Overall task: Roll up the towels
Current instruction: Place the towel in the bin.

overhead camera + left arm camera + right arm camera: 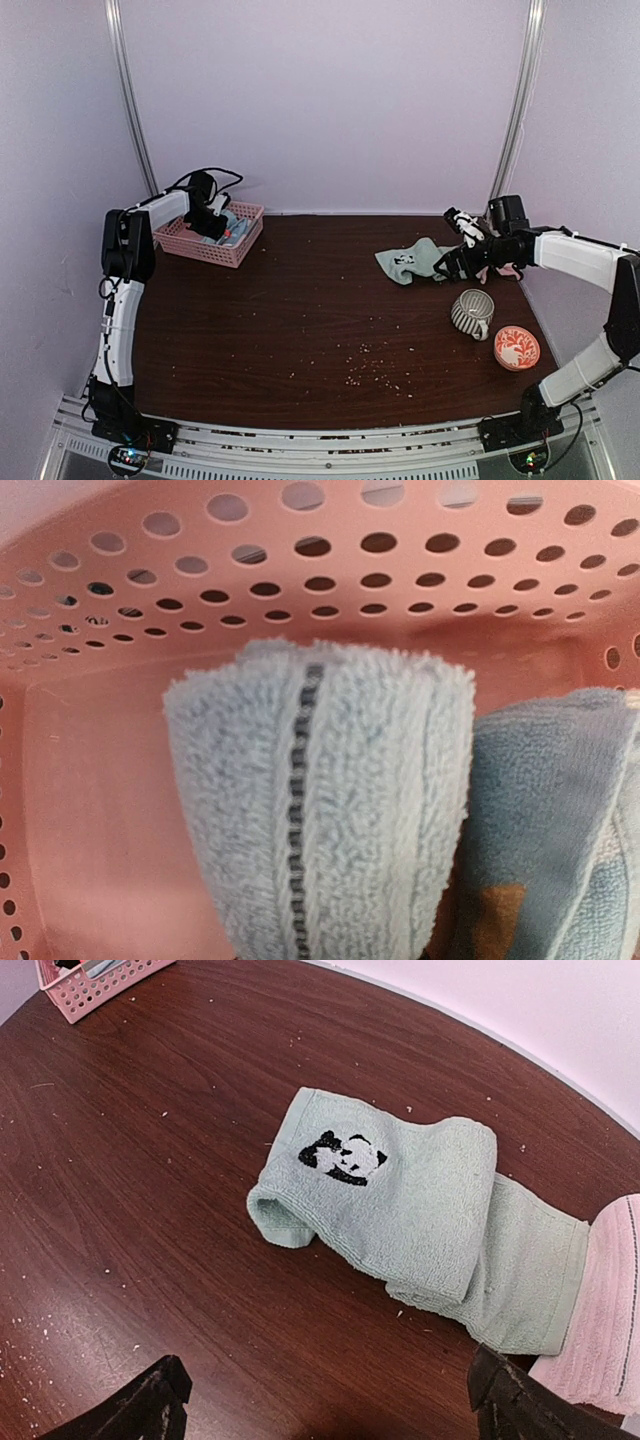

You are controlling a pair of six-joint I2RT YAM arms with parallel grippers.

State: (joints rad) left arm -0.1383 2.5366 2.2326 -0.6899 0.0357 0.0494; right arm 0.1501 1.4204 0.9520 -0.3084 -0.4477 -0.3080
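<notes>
My left gripper (pixel 214 226) reaches down into the pink basket (pixel 205 246). It is shut on a rolled light blue towel (pixel 320 800), which hides its fingers in the left wrist view. A second blue towel (pixel 550 810) with an orange spot lies beside the roll in the basket (pixel 300 570). The sage green towel (pixel 420 1200) with a dark mark lies loosely folded on the table; it also shows in the top view (pixel 410 262). My right gripper (pixel 330 1420) is open and empty, just in front of it. The pink towel (pixel 605 1310) lies against its right end.
A striped mug (pixel 472 312) and a red patterned bowl (pixel 516 347) stand on the table's right side, near the right arm. Crumbs are scattered over the dark wooden table (pixel 300 320). The basket shows far off in the right wrist view (pixel 95 985).
</notes>
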